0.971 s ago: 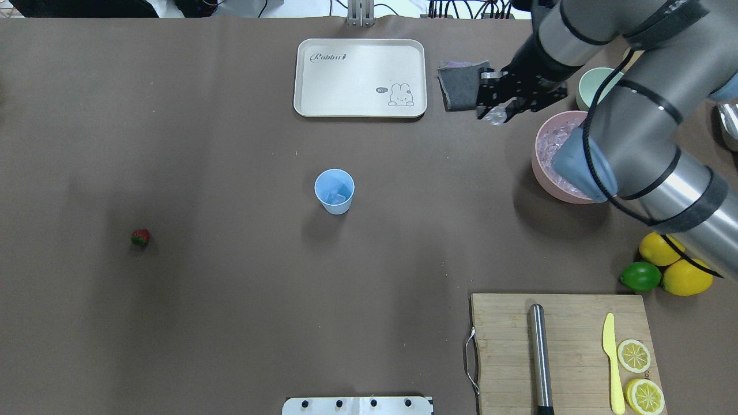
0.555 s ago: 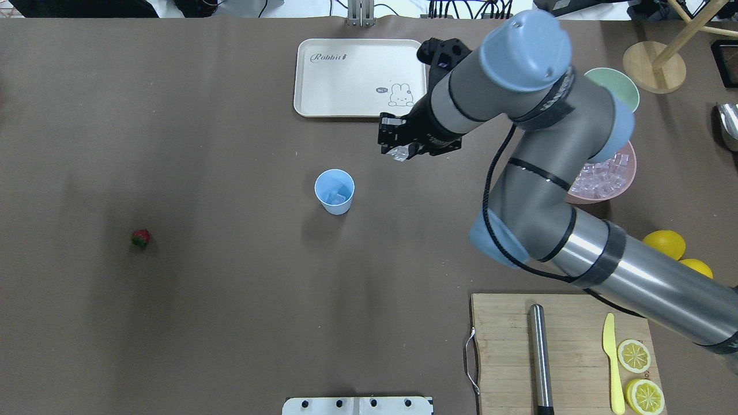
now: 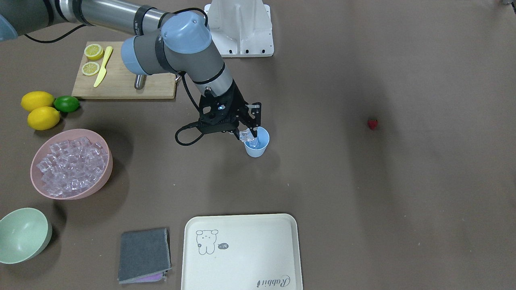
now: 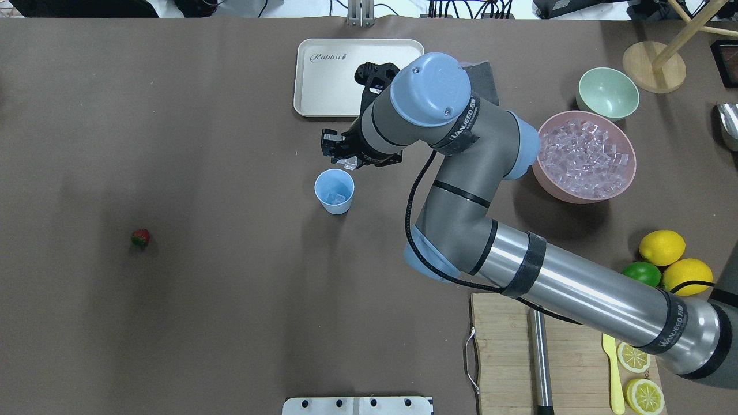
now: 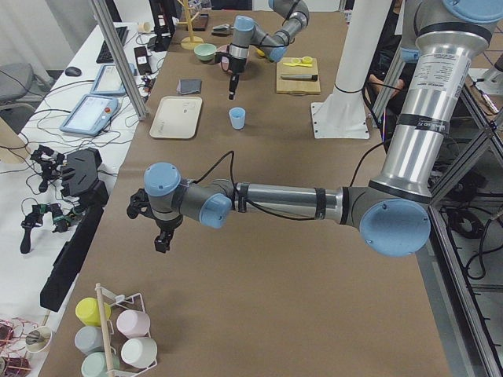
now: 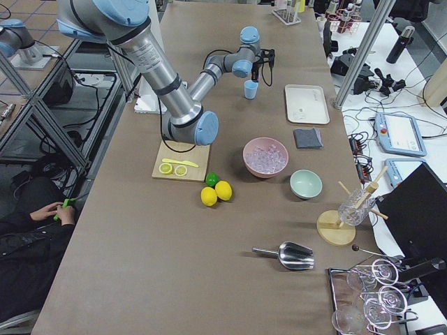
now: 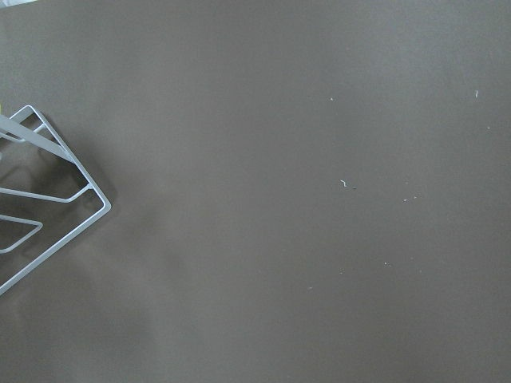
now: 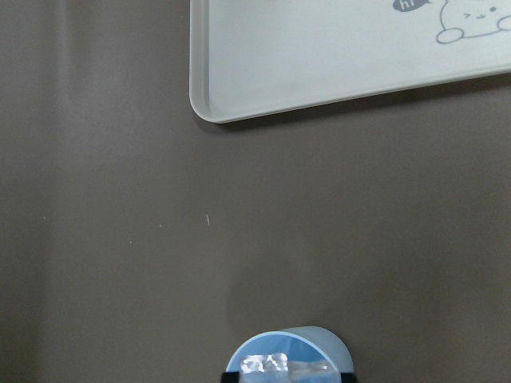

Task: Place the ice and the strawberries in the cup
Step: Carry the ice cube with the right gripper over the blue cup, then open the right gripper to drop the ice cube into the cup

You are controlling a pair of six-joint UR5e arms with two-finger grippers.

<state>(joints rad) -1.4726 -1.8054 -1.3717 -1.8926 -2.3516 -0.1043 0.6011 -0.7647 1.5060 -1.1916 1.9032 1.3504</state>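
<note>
The light-blue cup (image 4: 334,191) stands upright mid-table with clear ice cubes (image 4: 336,197) in it. It also shows in the front view (image 3: 256,147) and at the bottom edge of the right wrist view (image 8: 287,355). My right gripper (image 4: 346,159) is shut on an ice cube (image 3: 246,136) and hangs just above the cup's rim on its far side. The red strawberry (image 4: 140,237) lies alone far to the left. My left gripper (image 5: 159,242) shows only in the exterior left view, far from the cup. I cannot tell whether it is open or shut.
A pink bowl (image 4: 582,199) full of ice sits to the right, a pale green bowl (image 4: 607,92) behind it. A cream tray (image 4: 323,86) lies behind the cup. A cutting board (image 4: 501,346) with a knife, lemons and a lime are front right. A wire rack (image 7: 48,199) is under the left wrist.
My right arm has swung left from the pink bowl to just above the cup, carrying the ice cube. The cup and strawberry have not moved.
</note>
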